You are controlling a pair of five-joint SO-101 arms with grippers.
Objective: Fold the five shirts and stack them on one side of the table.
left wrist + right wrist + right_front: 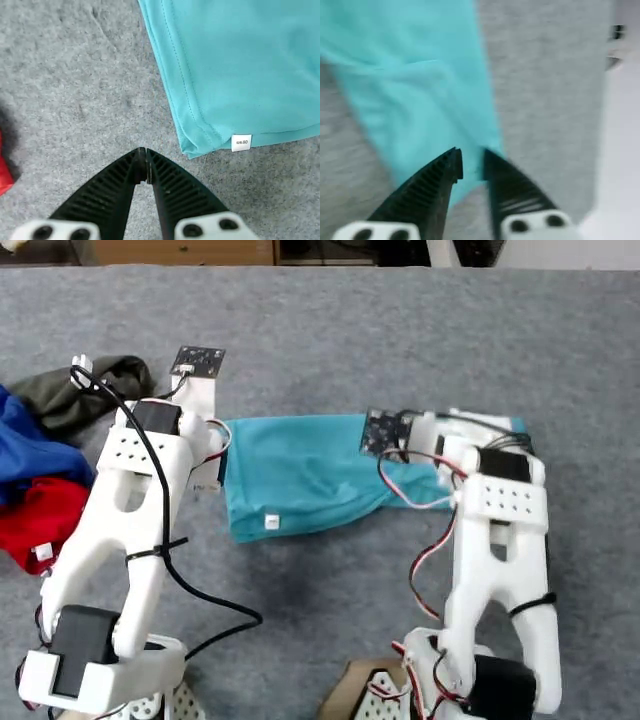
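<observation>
A teal shirt (305, 470) lies partly folded across the middle of the grey table, with a small white label (270, 522) at its near left corner. My left gripper (145, 156) is shut and holds nothing; it hovers over bare table just off that corner of the teal shirt (240, 70), by the label (241, 142). My right gripper (470, 157) is over the right end of the teal shirt (420, 100), its fingers a narrow gap apart with nothing clamped between them. A dark green shirt (70, 390), a blue shirt (25, 445) and a red shirt (40, 520) lie crumpled at the left edge.
The left arm (130, 510) stands between the crumpled pile and the teal shirt, with a black cable (200, 590) looping on the table beside it. The right arm (500, 540) covers the shirt's right end. Bare grey table (350, 330) stretches along the far side.
</observation>
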